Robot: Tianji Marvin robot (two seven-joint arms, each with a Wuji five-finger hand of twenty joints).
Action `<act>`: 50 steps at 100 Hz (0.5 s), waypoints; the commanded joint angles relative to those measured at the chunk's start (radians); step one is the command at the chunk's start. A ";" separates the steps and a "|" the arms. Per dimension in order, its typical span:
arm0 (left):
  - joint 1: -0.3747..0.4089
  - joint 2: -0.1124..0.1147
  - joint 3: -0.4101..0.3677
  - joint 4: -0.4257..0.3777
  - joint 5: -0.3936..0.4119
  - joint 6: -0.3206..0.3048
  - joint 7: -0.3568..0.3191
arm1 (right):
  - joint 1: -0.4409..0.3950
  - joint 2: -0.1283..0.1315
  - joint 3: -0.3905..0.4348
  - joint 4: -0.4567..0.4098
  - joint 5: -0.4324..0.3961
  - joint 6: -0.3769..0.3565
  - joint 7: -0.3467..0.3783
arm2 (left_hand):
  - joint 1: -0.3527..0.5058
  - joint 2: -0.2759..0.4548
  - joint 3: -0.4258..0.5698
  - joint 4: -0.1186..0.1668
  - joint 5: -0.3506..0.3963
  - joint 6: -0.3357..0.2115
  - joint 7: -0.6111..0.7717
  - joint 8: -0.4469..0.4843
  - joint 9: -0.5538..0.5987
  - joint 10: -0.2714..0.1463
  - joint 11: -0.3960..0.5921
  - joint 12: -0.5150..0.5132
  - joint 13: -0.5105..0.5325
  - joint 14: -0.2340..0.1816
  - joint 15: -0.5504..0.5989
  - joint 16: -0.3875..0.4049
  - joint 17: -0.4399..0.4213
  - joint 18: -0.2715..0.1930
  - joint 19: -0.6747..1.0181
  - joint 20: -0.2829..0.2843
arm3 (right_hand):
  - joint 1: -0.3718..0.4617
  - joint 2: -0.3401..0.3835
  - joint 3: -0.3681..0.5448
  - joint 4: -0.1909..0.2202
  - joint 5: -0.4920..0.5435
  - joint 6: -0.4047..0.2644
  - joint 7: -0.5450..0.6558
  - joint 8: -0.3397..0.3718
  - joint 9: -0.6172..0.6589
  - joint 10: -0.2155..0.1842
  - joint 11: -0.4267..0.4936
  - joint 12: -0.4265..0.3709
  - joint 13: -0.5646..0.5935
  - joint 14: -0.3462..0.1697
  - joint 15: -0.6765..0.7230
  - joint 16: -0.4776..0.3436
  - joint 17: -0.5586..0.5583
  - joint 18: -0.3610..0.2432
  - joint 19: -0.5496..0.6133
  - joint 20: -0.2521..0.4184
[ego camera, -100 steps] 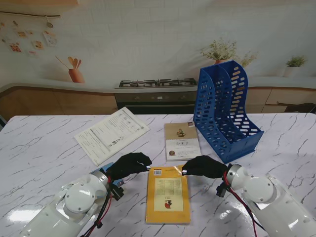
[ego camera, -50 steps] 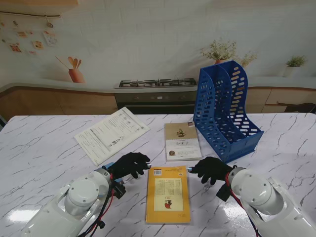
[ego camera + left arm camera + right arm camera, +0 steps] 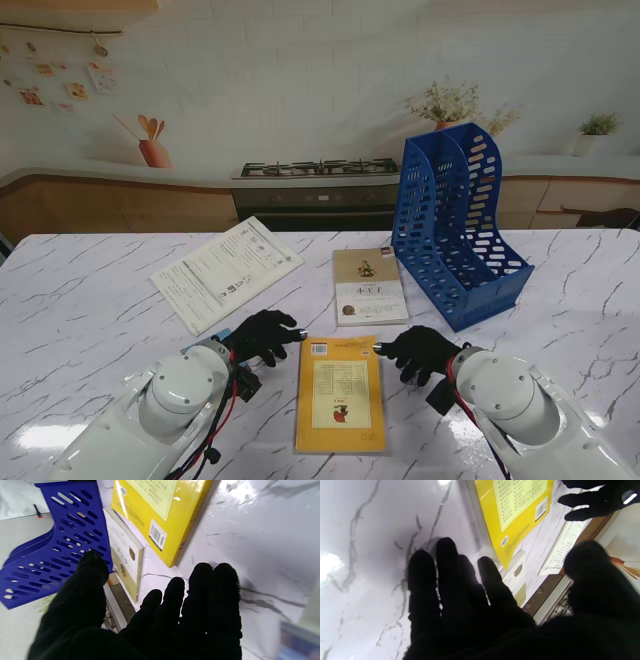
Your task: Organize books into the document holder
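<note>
A yellow book point(image 3: 340, 392) point(image 3: 160, 512) point(image 3: 517, 512) lies flat on the marble table near me, between my two hands. My left hand point(image 3: 264, 336) point(image 3: 150, 620), in a black glove, hovers just off the book's far left corner, fingers apart and holding nothing. On the other side my right hand point(image 3: 418, 352) point(image 3: 495, 610) sits beside the far right corner, also open and empty. A beige book point(image 3: 368, 286) point(image 3: 126, 552) lies flat farther off. The blue document holder point(image 3: 455, 225) point(image 3: 55, 545) stands upright to the right of it.
A white booklet point(image 3: 226, 272) lies angled at the far left of the table point(image 3: 80, 300). Something blue point(image 3: 297, 640) lies by my left wrist, blurred. Behind the table run a counter, a stove and potted plants.
My right hand has drawn back toward me and a little right, off the yellow book's corner, then edged left again. The left hand moved slightly nearer to me. The books have not moved.
</note>
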 commanded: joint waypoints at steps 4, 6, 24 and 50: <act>0.004 -0.010 0.009 -0.014 0.000 0.042 -0.028 | -0.008 -0.015 -0.019 0.009 0.010 0.018 -0.012 | -0.008 0.024 -0.025 0.014 -0.011 0.053 -0.014 -0.018 -0.033 0.040 0.029 -0.016 0.040 0.056 0.039 -0.011 0.052 0.012 0.061 -0.021 | 0.002 0.002 -0.026 0.033 -0.017 0.047 -0.009 -0.025 -0.001 0.029 -0.001 -0.014 0.001 0.055 -0.072 -0.048 0.037 0.177 0.009 -0.013; 0.002 -0.009 0.011 -0.015 -0.001 0.059 -0.032 | -0.006 -0.015 -0.021 0.009 0.012 0.020 -0.012 | -0.004 0.027 -0.023 0.014 -0.010 0.059 -0.018 -0.021 -0.037 0.045 0.028 -0.017 0.038 0.059 0.039 -0.012 0.053 0.014 0.061 -0.023 | 0.004 0.001 -0.025 0.033 -0.017 0.048 -0.010 -0.026 -0.002 0.029 -0.001 -0.014 0.001 0.056 -0.072 -0.049 0.038 0.176 0.009 -0.015; -0.023 -0.007 0.029 0.002 -0.024 0.136 -0.069 | 0.008 -0.022 -0.047 0.020 0.037 0.044 -0.028 | 0.022 0.039 -0.008 0.018 0.013 0.114 -0.066 -0.048 -0.055 0.101 0.026 -0.024 0.043 0.070 0.053 -0.032 0.084 0.023 0.068 -0.049 | 0.018 -0.004 -0.015 0.035 -0.023 0.071 -0.020 -0.036 -0.016 0.055 -0.010 -0.017 0.001 0.075 -0.083 -0.057 0.065 0.165 0.012 -0.028; -0.052 -0.007 0.059 0.013 -0.044 0.244 -0.099 | 0.019 -0.022 -0.074 0.024 0.056 0.081 -0.018 | 0.043 0.055 0.013 0.023 0.033 0.178 -0.186 -0.084 -0.101 0.174 0.015 -0.032 0.002 0.102 0.052 -0.059 0.085 0.034 0.055 -0.082 | 0.031 -0.008 0.066 0.030 -0.031 0.119 -0.042 -0.059 -0.047 0.105 -0.022 -0.023 -0.009 0.112 -0.107 -0.072 0.106 0.165 -0.005 -0.093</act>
